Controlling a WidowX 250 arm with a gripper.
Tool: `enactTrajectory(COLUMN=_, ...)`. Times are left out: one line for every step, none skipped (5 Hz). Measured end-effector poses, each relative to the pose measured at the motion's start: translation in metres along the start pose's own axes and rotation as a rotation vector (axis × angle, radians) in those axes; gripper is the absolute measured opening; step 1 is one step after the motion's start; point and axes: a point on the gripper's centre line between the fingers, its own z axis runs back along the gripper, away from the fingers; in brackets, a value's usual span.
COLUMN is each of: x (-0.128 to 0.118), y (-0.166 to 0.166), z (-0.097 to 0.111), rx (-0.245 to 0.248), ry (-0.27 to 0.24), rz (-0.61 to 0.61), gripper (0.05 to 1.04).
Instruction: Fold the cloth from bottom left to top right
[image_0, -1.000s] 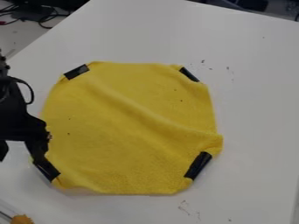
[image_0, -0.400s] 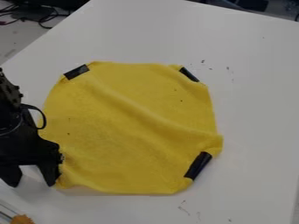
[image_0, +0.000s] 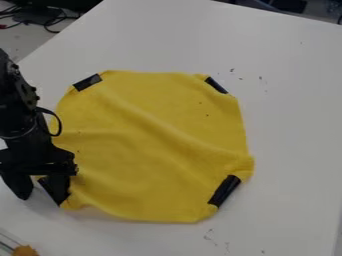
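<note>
Yellow cloth (image_0: 153, 130), lying on the white table (image_0: 287, 125), spread almost flat, without any fold made across it. Shows a soft ridge from upper left towards lower right, along the wanted fold, so perhaps helpful as a crease, perhaps only a wrinkle. Marked with black strips (image_0: 224, 191) near the corners, probably for giving clear places to grip. Laid with the bottom-left corner (image_0: 69, 203) beside the gripper (image_0: 42, 200), presumably for taking this corner first and carrying it to the top right. At the left edge of the view, the arm (image_0: 19, 117), with the gripper hanging down from it and its fingers (image_0: 19, 186) spread apart, one at the marked corner, the other outside the cloth, over bare table. Seems well posed for straddling the corner; impossible to say whether already touching. Next, should close on the cloth and lift diagonally, with care against slipping off the edge.
</note>
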Motion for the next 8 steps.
enactTrajectory(x=0.007, y=0.001, z=-0.001, rx=0.002, ry=0.004, rz=-0.002, gripper=0.583)
enactTrajectory(x=0.009, y=0.001, z=-0.002, rx=-0.001, ry=0.006, rz=-0.003, gripper=0.362)
enactTrajectory(x=0.0, y=0.002, z=0.0, rx=0.01, ry=0.037, rz=0.01, gripper=0.198)
enactTrajectory(x=-0.019, y=0.01, z=0.013, rx=0.047, ry=0.066, rz=0.056, gripper=0.091)
enactTrajectory(x=-0.029, y=0.017, z=0.039, rx=0.119, ry=0.03, rz=0.094, gripper=0.066)
enactTrajectory(x=-0.019, y=0.009, z=0.055, rx=0.172, ry=0.021, rz=0.041, gripper=0.064)
enactTrajectory(x=0.016, y=-0.014, z=0.066, rx=0.171, ry=-0.008, rz=-0.068, gripper=0.063)
enactTrajectory(x=0.048, y=-0.047, z=0.071, rx=0.171, ry=-0.019, rz=-0.192, gripper=0.063)
